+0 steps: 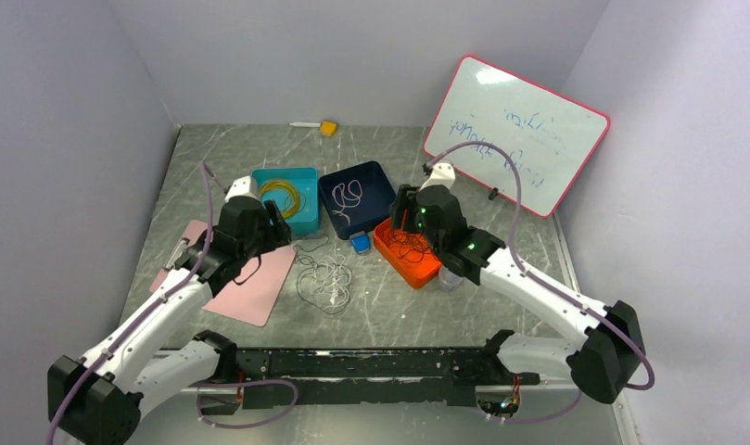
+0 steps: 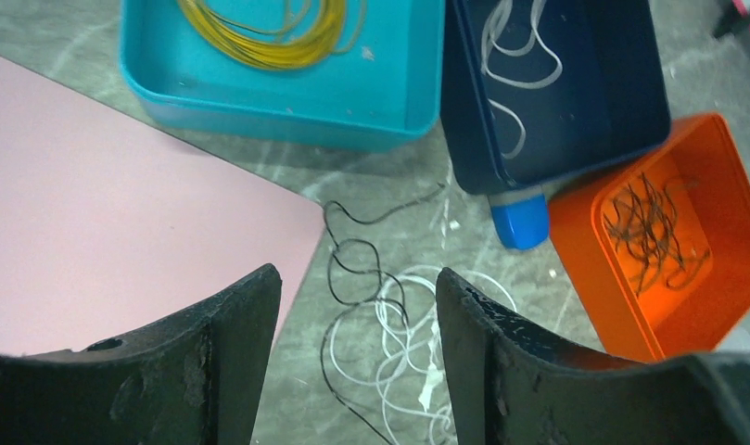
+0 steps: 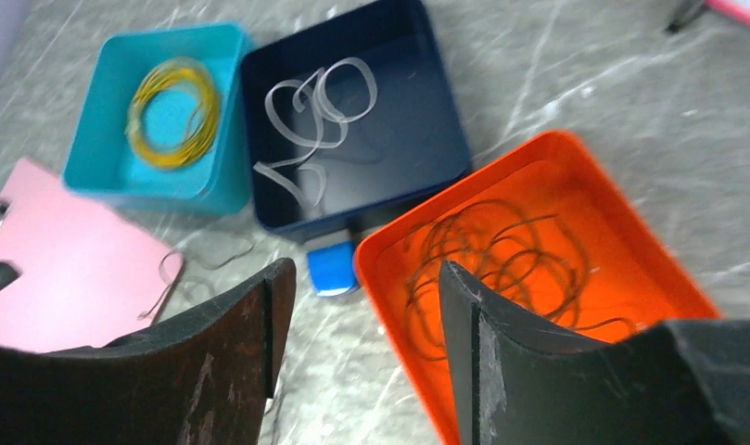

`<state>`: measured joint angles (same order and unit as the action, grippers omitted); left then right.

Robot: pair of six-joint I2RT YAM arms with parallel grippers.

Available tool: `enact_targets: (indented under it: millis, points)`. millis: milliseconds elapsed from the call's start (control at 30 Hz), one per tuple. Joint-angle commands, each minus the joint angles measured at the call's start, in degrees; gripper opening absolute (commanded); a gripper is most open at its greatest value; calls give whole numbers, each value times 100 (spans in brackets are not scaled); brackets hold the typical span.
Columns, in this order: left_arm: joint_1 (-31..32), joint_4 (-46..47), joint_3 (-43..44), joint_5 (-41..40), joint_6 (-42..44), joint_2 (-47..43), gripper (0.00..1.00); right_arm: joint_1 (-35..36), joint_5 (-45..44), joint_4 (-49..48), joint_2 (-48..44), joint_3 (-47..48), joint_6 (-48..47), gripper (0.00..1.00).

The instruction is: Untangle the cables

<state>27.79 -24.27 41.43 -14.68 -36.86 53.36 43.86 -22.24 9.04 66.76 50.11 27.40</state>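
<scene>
A tangle of thin white and dark cables [image 1: 323,278] lies on the table between the arms; it also shows in the left wrist view [image 2: 389,324]. More dark cables [image 3: 491,260] lie in the orange bin [image 1: 408,255]. A white cable [image 3: 311,120] lies in the navy bin [image 1: 357,197]. A yellow coil [image 2: 260,32] lies in the teal bin [image 1: 287,195]. My left gripper [image 2: 357,287] is open and empty, above the tangle's left side. My right gripper [image 3: 366,278] is open and empty over the orange bin's far-left rim.
A pink clipboard [image 1: 232,273] lies left of the tangle. A small blue block [image 1: 360,243] sits between the navy and orange bins. A whiteboard [image 1: 514,134] leans at the back right. A yellow block [image 1: 328,128] lies at the far edge.
</scene>
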Motion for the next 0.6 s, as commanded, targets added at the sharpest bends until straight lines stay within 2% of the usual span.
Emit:
enact_targets:
  millis: [0, 233, 367, 567]
  points:
    - [-559, 167, 263, 227, 36, 128, 67, -693, -72, 132, 21, 259, -398, 61]
    - [-1398, 329, 680, 554, 389, 580, 66, -1893, 950, 29, 152, 321, -558, 62]
    - [-1622, 465, 707, 818, 455, 839, 65, -2068, 1334, -102, 289, 328, -553, 62]
    - [-1637, 577, 660, 1111, 601, 1088, 64, -2063, 2229, -218, 480, 315, -688, 62]
